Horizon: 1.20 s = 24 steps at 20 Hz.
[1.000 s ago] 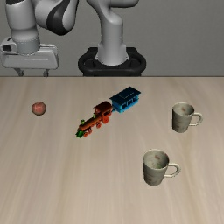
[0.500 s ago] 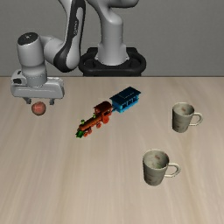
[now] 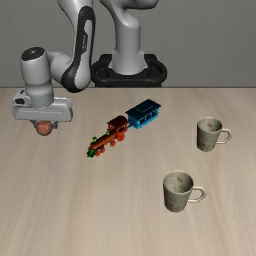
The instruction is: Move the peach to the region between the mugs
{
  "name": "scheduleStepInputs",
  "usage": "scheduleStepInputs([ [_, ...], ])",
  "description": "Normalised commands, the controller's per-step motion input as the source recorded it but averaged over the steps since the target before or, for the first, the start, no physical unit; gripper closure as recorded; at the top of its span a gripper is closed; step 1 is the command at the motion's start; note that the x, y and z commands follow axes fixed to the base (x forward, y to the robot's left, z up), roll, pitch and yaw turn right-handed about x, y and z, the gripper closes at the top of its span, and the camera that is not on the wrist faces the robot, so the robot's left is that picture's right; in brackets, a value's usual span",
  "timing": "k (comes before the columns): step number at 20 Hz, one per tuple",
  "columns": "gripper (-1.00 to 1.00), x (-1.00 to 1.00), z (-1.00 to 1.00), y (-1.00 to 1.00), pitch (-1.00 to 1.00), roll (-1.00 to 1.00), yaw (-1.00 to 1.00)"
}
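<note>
The gripper (image 3: 43, 122) hangs low over the peach (image 3: 43, 129), its wide body covering the fruit's top. Whether it is parted or closed on the peach cannot be told from this angle.

The peach sits near the table's (image 3: 90, 215) edge at the exterior view's left, a little in from the far edge. The arm's base stands beyond that far edge.

A train (image 3: 122, 129) lies slantwise in the middle of the table, its blue end toward the far edge and its green end nearer the peach. It is well apart from the gripper.

Two mugs stand toward the exterior view's right: one (image 3: 209, 134) level with the train, the other (image 3: 180, 191) lower in the view. They stand apart, with bare table between them. The widest open stretch runs below the train, from under the peach across to the lower mug.
</note>
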Motion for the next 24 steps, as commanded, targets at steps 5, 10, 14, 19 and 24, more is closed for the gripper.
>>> scheduleStepInputs([
  [5,1.0,1.0,0.0,0.0,0.0,0.0,0.0],
  [10,1.0,1.0,0.0,0.0,0.0,0.0,0.0],
  [14,1.0,1.0,0.0,0.0,0.0,0.0,0.0],
  [19,1.0,0.6,0.0,0.4,0.0,0.0,0.0],
  [24,1.0,0.0,0.0,1.0,0.0,0.0,0.0],
])
